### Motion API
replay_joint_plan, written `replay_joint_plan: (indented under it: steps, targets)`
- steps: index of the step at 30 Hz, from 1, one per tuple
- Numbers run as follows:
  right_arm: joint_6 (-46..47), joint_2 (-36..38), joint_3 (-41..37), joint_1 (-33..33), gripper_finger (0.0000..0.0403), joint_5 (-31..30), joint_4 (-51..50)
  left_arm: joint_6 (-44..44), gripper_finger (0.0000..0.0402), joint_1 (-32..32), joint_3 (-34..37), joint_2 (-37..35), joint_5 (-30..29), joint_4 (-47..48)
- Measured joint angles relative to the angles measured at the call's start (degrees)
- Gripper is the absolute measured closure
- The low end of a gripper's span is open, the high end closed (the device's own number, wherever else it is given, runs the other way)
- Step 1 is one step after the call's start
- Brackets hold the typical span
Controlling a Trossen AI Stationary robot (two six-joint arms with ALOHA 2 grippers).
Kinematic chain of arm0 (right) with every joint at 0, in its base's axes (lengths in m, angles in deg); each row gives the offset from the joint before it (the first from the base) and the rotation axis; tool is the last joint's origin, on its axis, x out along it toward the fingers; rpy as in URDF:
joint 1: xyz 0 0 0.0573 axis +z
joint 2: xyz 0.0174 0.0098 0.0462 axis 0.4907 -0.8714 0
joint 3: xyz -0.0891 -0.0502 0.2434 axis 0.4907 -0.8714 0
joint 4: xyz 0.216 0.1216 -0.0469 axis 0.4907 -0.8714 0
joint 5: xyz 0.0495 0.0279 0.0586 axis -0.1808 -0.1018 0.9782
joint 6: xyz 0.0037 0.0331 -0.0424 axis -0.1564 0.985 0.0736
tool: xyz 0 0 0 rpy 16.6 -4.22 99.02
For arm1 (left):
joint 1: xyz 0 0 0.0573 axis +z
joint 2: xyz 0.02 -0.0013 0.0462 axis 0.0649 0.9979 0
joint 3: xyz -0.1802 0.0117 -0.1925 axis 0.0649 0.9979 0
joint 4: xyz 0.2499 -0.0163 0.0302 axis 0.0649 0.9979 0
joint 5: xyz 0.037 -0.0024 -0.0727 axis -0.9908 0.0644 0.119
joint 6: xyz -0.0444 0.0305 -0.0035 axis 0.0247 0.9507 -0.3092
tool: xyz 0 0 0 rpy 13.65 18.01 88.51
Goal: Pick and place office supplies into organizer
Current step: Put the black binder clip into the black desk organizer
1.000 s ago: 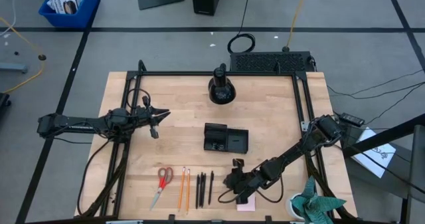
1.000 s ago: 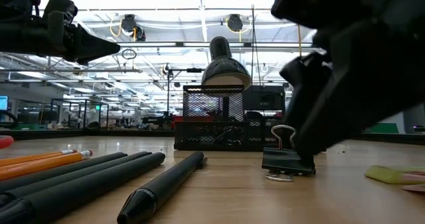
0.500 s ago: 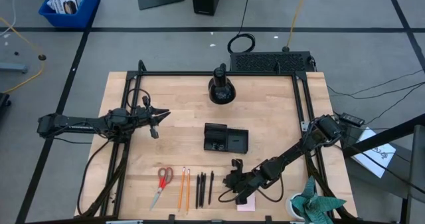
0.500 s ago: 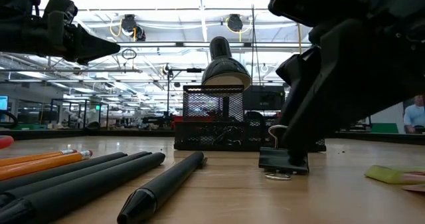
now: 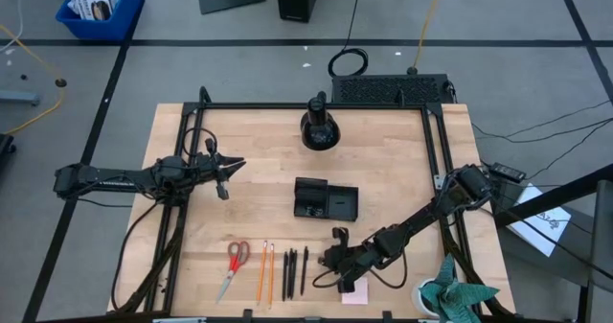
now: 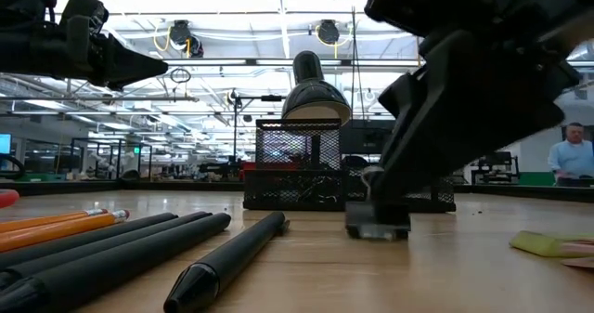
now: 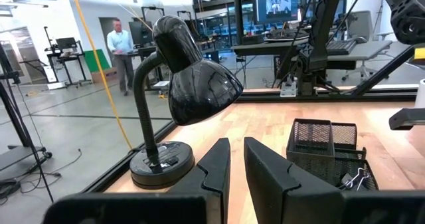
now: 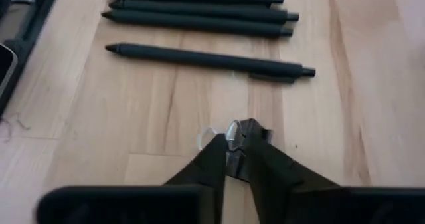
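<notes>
My right gripper [image 5: 335, 258] is low over the table's near edge, just right of the black pens [image 5: 295, 270], shut on a small black clip [image 6: 378, 222]. Left of the pens lie two orange pencils [image 5: 265, 270] and red-handled scissors [image 5: 235, 264]. A pink sticky-note pad [image 5: 354, 292] lies flat beside my right arm. The black organizer [image 5: 326, 200] stands mid-table, beyond the clip. My left gripper [image 5: 227, 172] hangs above the table's left part, slightly open, holding nothing. My right gripper pinches the clip's silver wire handle [image 8: 232, 129] between its two fingertips, slanting down from the table's right. The clip's black body [image 6: 378, 222] sits under the fingers at the table top. Whether it is lifted clear, I cannot tell.
A black desk lamp [image 5: 320, 126] stands at the far middle of the table. A white cup with a teal cloth [image 5: 452, 294] sits at the near right corner. People stand in the room beyond [image 6: 568, 155].
My right gripper has shut on the clip's wire handle and has gone a little toward the table's left edge, nearer the pens. The clip has moved that way with it.
</notes>
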Motion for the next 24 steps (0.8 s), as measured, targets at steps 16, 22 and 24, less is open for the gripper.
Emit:
replay_joint_plan:
  steps: [16, 22, 24]
  targets:
    - [-19.06, 7.12, 3.13, -6.68, 0.0401, -6.99, 0.78, 0.45, 0.0350, 0.01, 0.02, 0.00, 0.02, -0.04]
    - [-24.56, 7.93, 3.22, -13.60, 0.0402, -9.16, 1.27, 0.87, 0.0350, 0.01, 0.01, 0.02, 0.00, 0.46]
    - [-24.15, 7.71, 3.22, -15.48, 0.0402, -6.64, 0.62, 0.87, 0.0350, 0.01, 0.00, 0.02, 0.00, 0.83]
